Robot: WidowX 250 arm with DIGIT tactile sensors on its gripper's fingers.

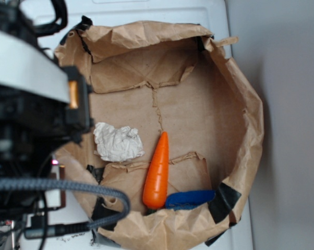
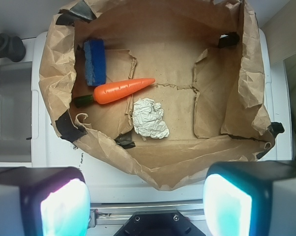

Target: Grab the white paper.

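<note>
The white paper (image 1: 118, 142) is a small crumpled off-white wad lying on the floor of the big brown paper bag (image 1: 245, 104), left of the orange carrot (image 1: 157, 172). In the wrist view the white paper (image 2: 149, 118) lies below the carrot (image 2: 121, 90), in the middle of the bag (image 2: 246, 83). My gripper (image 2: 147, 206) is open and empty, high above the bag's near edge, with both pads wide apart at the bottom corners. In the exterior view the arm (image 1: 37, 99) fills the left side and the fingers are hidden.
A blue sponge (image 1: 190, 199) lies at the carrot's thick end, also in the wrist view (image 2: 95, 61). Black tape (image 1: 226, 200) holds the bag's torn, raised walls. The bag sits on a white surface (image 1: 146, 10). A grey sink (image 2: 10, 113) is at the left.
</note>
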